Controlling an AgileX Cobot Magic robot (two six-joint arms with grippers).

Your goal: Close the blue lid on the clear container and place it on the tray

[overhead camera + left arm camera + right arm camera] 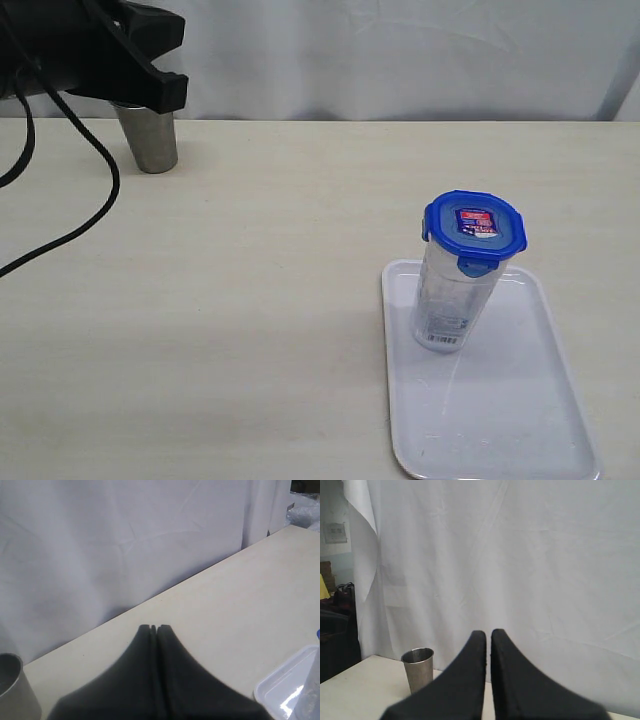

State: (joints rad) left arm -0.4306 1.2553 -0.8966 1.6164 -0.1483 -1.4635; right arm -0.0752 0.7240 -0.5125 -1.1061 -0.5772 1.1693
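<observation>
The clear container (450, 295) stands upright on the far end of the white tray (500, 420), and the blue lid (475, 228) sits on top of it with its flaps down. My left gripper (172, 90) hangs at the far left, well away from the tray, shut with nothing in it; in the left wrist view its jaws (154, 628) are pressed together. That view catches a corner of the tray (280, 690) and an edge of the container (311, 695). My right gripper (488, 632) is shut and empty, and is out of the exterior view.
A steel cup (150, 140) stands at the back left of the table, just under my left arm; it also shows as the cup (12, 685) and the cup (418, 672) in the wrist views. A black cable (95, 150) loops over the table's left side. A white curtain backs the table.
</observation>
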